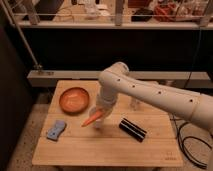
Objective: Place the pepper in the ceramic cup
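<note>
Above table (75, 147): pincer (101, 114) grips pepper (93, 119), tip pointing left.

Soft blur, dim backdrop, pincer (100, 116) mid-table.

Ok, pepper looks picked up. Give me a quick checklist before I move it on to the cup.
1. Pepper at the hand, above the table: ok.
2. Firm grasp: cannot tell.
3. Ceramic cup located: ok, right of and behind the hand, under the arm.
4. Orange bowl is left of the hand, not the target: ok.
5. Black box lies right of the hand, low: ok.
6. Blue object sits far left, out of the way: ok.
</note>
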You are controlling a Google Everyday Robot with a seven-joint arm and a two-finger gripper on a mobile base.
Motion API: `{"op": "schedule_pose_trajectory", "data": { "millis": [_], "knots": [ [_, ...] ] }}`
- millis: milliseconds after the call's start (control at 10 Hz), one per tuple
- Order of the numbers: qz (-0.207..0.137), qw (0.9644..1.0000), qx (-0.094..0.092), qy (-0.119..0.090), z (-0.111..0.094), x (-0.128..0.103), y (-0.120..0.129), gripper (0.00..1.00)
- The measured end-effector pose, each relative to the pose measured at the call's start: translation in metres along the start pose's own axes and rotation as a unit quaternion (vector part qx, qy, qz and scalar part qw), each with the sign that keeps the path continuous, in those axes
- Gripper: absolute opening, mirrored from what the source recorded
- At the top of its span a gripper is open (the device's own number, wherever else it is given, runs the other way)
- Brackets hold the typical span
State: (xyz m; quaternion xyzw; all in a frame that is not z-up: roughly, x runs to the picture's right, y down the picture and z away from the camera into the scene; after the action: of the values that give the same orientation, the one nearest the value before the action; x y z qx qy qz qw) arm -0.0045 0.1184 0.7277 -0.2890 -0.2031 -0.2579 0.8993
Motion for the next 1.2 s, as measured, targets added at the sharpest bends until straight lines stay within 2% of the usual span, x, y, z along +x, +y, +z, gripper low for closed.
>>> {"op": "schedule_pose_trajectory", "data": {
  "millis": [500, 600, 800, 1200],
  "knots": [
    [0.006, 1.0, -0.001, -0.002, 0.0013, -0.0001, -0.0003, 0.11],
    [0.006, 1.0, -0.001, -0.002, 0.0018, -0.0003, -0.0002, 0.12],
    [0.009, 1.0, -0.001, -0.003, 0.002, -0.0001, -0.0004, 0.21],
    [0.016, 0.9999, -0.002, -0.004, 0.0032, 0.0007, -0.0006, 0.22]
  ]
}}
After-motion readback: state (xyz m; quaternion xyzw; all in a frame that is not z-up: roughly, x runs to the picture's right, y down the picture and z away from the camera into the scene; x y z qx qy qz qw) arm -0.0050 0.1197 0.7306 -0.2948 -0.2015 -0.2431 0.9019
